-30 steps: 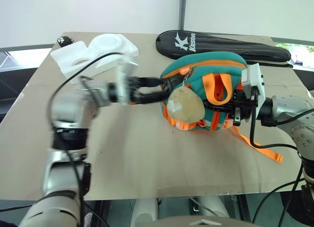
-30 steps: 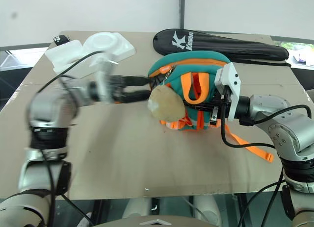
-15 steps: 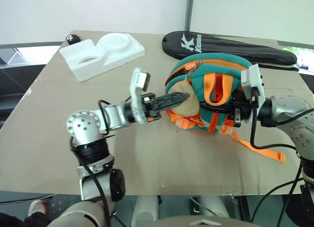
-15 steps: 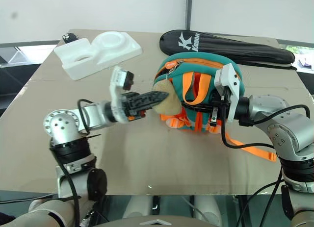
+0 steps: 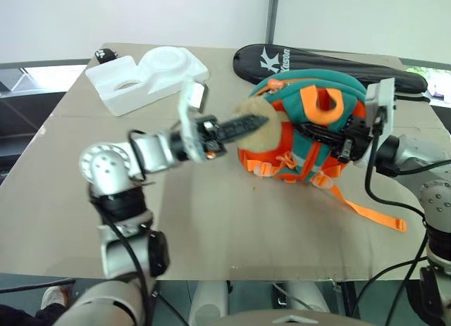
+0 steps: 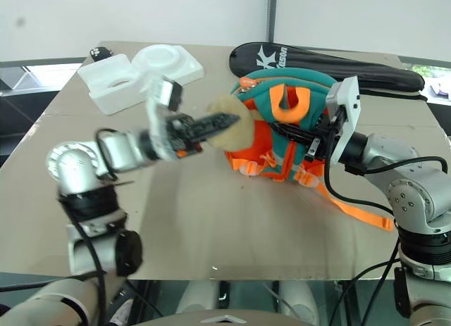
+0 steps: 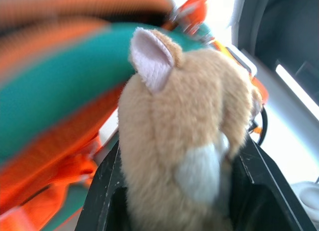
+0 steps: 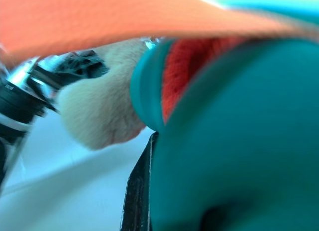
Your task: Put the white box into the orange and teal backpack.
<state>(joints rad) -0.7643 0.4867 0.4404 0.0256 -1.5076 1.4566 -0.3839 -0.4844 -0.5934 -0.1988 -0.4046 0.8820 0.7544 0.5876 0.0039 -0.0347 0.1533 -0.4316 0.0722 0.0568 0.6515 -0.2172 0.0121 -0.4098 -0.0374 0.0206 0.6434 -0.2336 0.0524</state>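
Left gripper (image 5: 243, 125) has clamped the backpack's (image 5: 310, 136) beige pompom (image 7: 184, 141); right gripper (image 5: 345, 139), shut on the fabric, has tilted it upright for opening.

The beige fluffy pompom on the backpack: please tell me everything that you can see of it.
The pompom is a beige plush ball with a small pink-lined ear and a whitish patch, so it looks like a little animal. It hangs at the front of the orange and teal backpack, beside the zipper. The left gripper has its black jaws closed on it, one on each side. The backpack itself is tilted up off the table, gripped by the right gripper.
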